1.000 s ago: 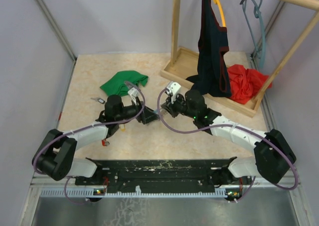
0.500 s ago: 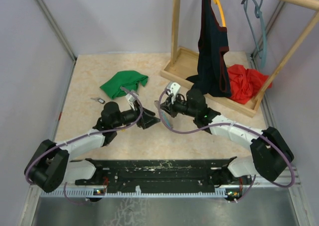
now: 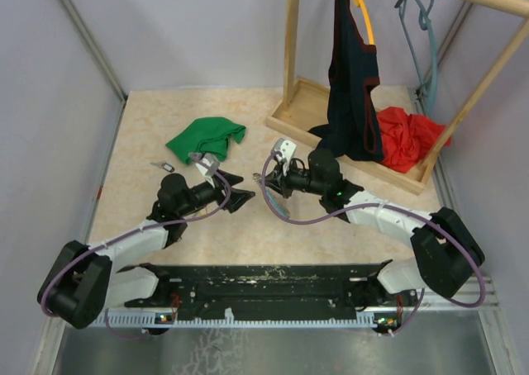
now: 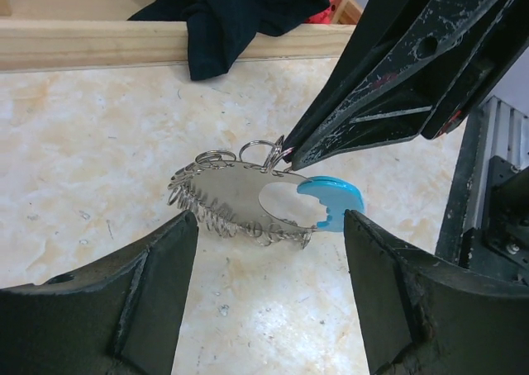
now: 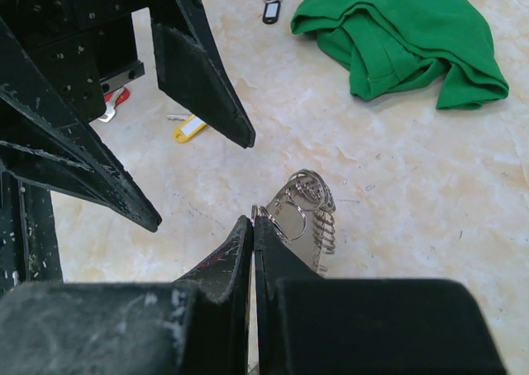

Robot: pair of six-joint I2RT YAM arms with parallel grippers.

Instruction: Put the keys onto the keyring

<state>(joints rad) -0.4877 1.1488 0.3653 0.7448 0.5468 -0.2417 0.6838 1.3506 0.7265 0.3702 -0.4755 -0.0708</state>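
Observation:
The keyring (image 4: 235,195) is a loop of silvery metal coils with a light blue band (image 4: 332,201), held up off the table. My right gripper (image 5: 254,220) is shut on a small ring at the loop's top edge, and its black fingers (image 4: 388,102) come down from the upper right in the left wrist view. My left gripper (image 4: 270,223) is open just short of the keyring, one finger on each side, holding nothing. A yellow-headed key (image 5: 188,128), a red-headed key (image 5: 116,105) and a dark-headed key (image 5: 269,8) lie loose on the table beyond it.
A crumpled green cloth (image 3: 207,137) lies at the back left, with the dark-headed key (image 3: 163,166) near it. A wooden rack base (image 3: 302,111) with dark and red garments (image 3: 405,135) stands at the back right, close behind my right arm.
My left arm has drawn back to the left and toward its base, away from the keyring, its jaws a little wider. The right gripper stays shut on the keyring, shifted slightly left.

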